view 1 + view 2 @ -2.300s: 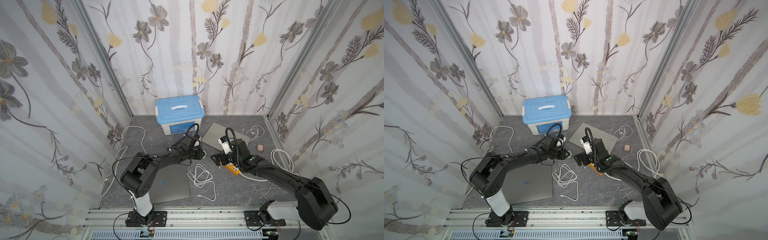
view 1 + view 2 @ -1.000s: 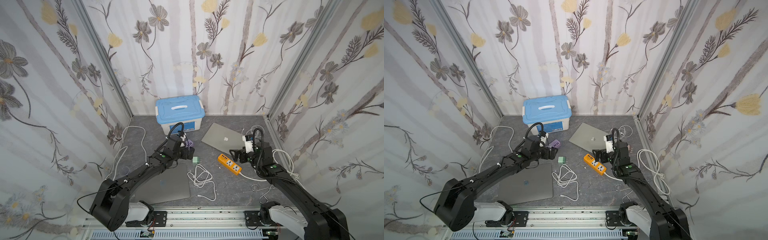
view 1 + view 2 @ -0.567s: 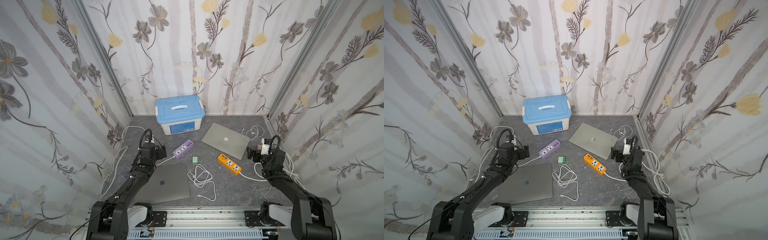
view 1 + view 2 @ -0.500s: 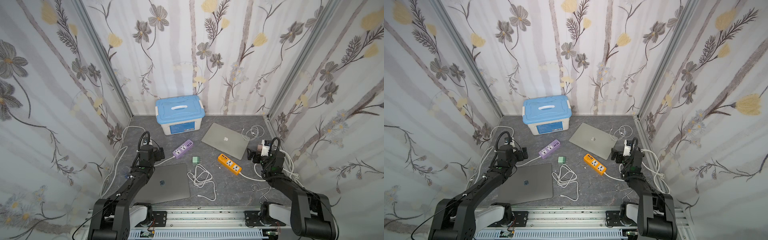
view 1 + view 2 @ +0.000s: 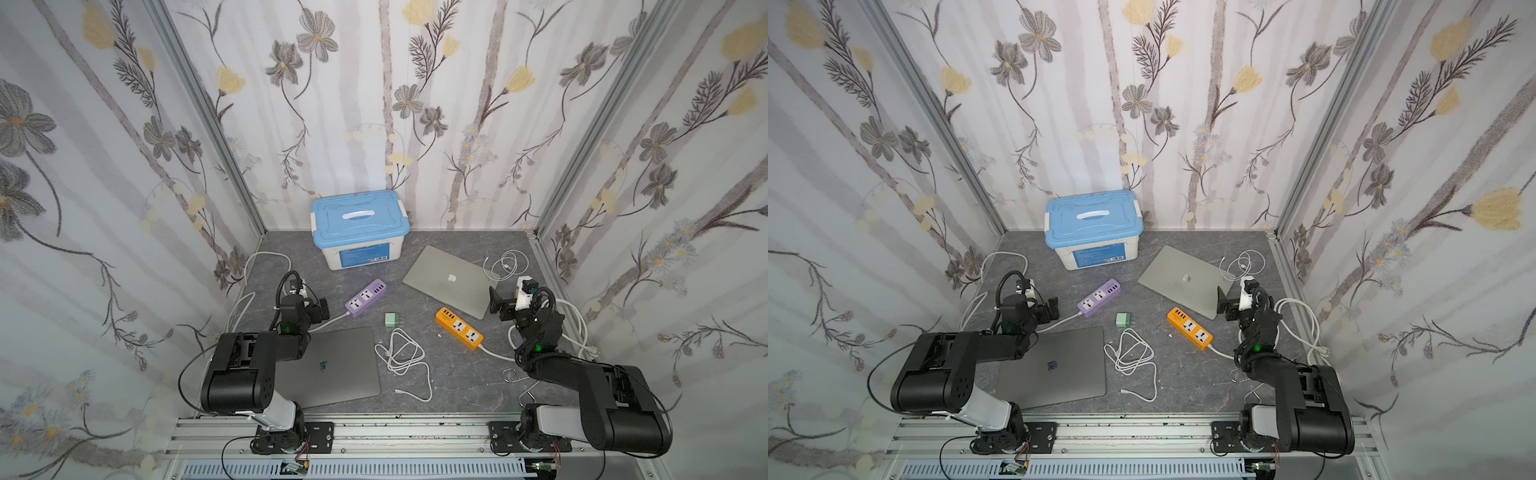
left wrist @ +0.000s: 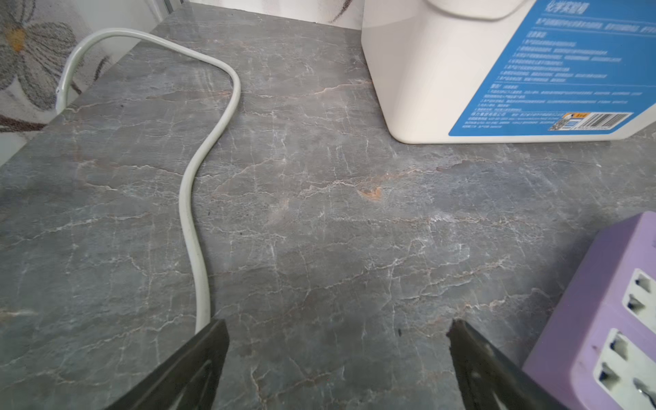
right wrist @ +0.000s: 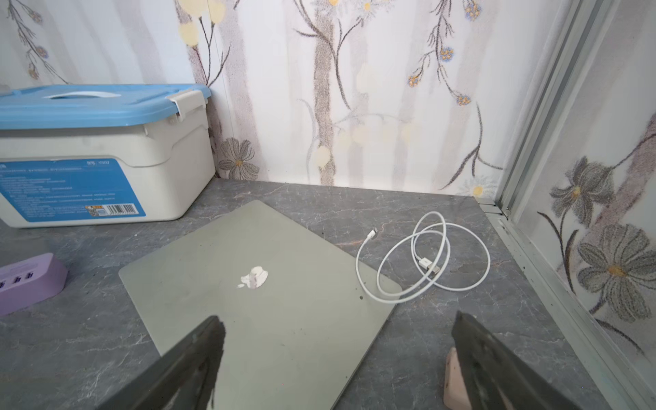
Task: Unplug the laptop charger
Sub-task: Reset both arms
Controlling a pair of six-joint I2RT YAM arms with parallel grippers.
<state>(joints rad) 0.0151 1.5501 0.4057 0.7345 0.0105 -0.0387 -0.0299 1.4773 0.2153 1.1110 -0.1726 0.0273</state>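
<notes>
Left gripper [image 5: 320, 309] is seen spread wide and empty, mid-left of frame in both top views, just left of the purple power strip [image 5: 365, 297]. In the left wrist view only bare tabletop [image 6: 319, 213] is framed between the jaws. Right gripper [image 5: 498, 305] is likewise spread and empty, mid-right, at the lower-right corner of the silver laptop [image 5: 451, 280].

The green charger brick [image 5: 390, 321] is found mid-frame, loose on the tabletop, between the purple power strip and the orange power strip [image 5: 459, 328], touching neither. No plug is seen in any socket of either strip. A white cable [image 5: 401, 353] is coiled just below the brick; whether it is joined to the brick cannot be told. Its free end lies near the dark laptop [image 5: 332, 370], not plugged in.

Key relation: the brick lies frame-right of the left gripper and frame-left of the right gripper, with the left gripper judged the nearer. The brick looks near square, so no clear long axis is given; the prongs appear pointed frame-right, too small to be sure. Unplugging is judged done; any re-grasp would be best made by the left arm.
</notes>
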